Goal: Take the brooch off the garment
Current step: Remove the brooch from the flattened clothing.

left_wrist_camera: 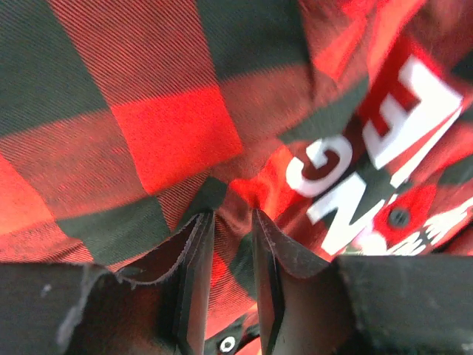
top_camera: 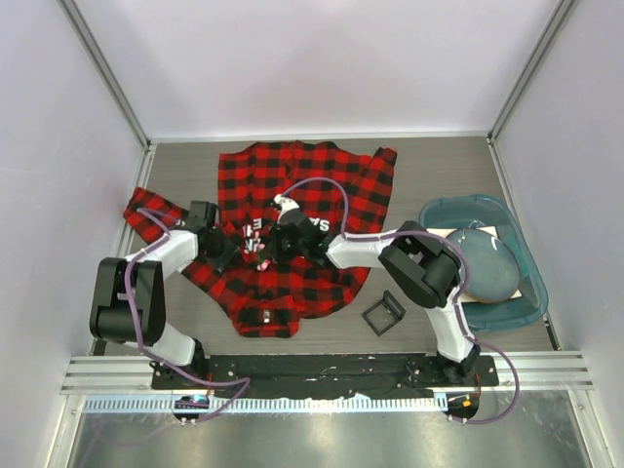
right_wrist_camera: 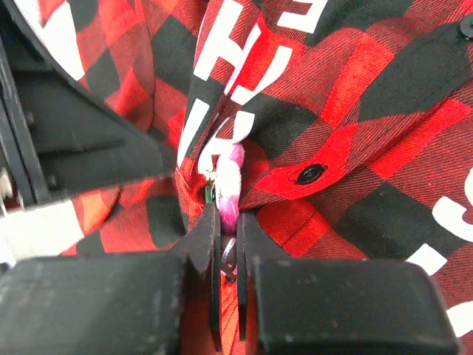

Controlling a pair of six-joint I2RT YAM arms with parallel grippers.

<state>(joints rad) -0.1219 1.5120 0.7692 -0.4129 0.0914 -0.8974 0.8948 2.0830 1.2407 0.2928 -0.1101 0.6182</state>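
**Right gripper (right_wrist_camera: 228,220) nipped onto the brooch (right_wrist_camera: 230,179), left gripper (left_wrist_camera: 230,225) part open over the garment (top_camera: 292,180)**

Right jaws stand almost together, with the lower edge of the pink flower and a loop of wire caught between them, so it grips the brooch. Left jaws are drawn to a narrow slot with nothing gripped in it, just beside the white lettering (left_wrist_camera: 384,140).

The brooch sits near the middle of the shirt, at the lettered patch, close to a black button (right_wrist_camera: 310,174).

It is likely very light, and its petals could bend or slip. The better hold is low, at the base where the wire meets the flower. The flannel is soft and will probably lift and stretch with any pull, so the cloth wants holding down close to the pin.

The clasp is hidden behind the fingertips and a fold, so open or fastened cannot be told. The flower shows edge-on, with no yellow centre. From above, it shows pink between the two grippers. The left wrist view gives only a blurred pink smudge low on the right.
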